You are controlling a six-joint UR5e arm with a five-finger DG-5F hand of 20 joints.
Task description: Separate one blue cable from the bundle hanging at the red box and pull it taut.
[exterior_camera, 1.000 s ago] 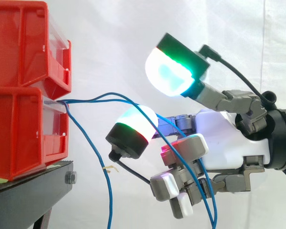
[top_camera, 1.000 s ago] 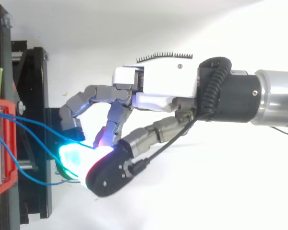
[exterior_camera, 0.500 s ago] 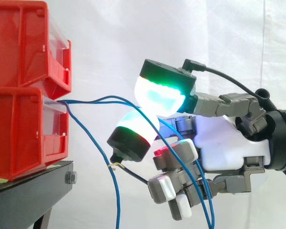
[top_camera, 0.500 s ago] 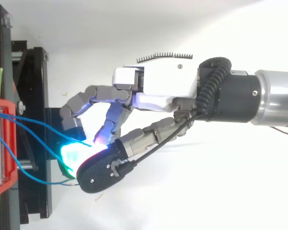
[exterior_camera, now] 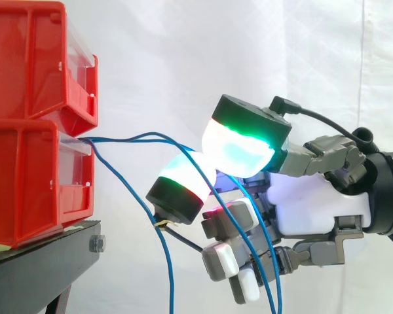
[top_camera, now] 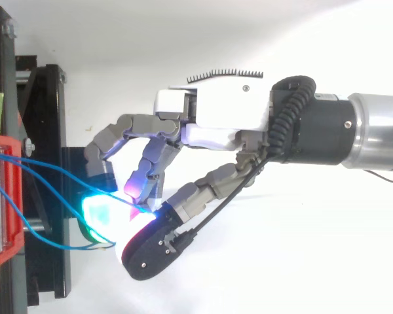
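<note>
Red bins (exterior_camera: 36,176): two, stacked on a black stand (exterior_camera: 46,255) at the side view's left edge, before a white curtain (exterior_camera: 183,52).
Bundle (exterior_camera: 90,140): thin blue cables that leave the front lip of the lower bin and fan out toward the hand.
Picked cable (exterior_camera: 158,135): arcs out from the lip, then drops between the two glowing pads and runs on down past the palm. It is slack.
Loose cable (exterior_camera: 168,268): falls from the same lip, passes just under the lower pad and hangs free out of the bottom of the view.
Hand (exterior_camera: 314,203): comes in from the right, level with the lower bin and well clear of it.
Fingertips (exterior_camera: 239,147): the two lit pads meet, green-white above and green-white below, with the picked cable nipped between them. The other fingers are curled in beneath.
Step in hand: the pinch looks made and the separating still to come. The pull has not yet begun.
Next move: draw the hand back, away from the bins, until the arc straightens, and keep the pinch firm so the thin cable does not slide through.
Caution: another strand runs close by the pads and could be dragged along.
</note>
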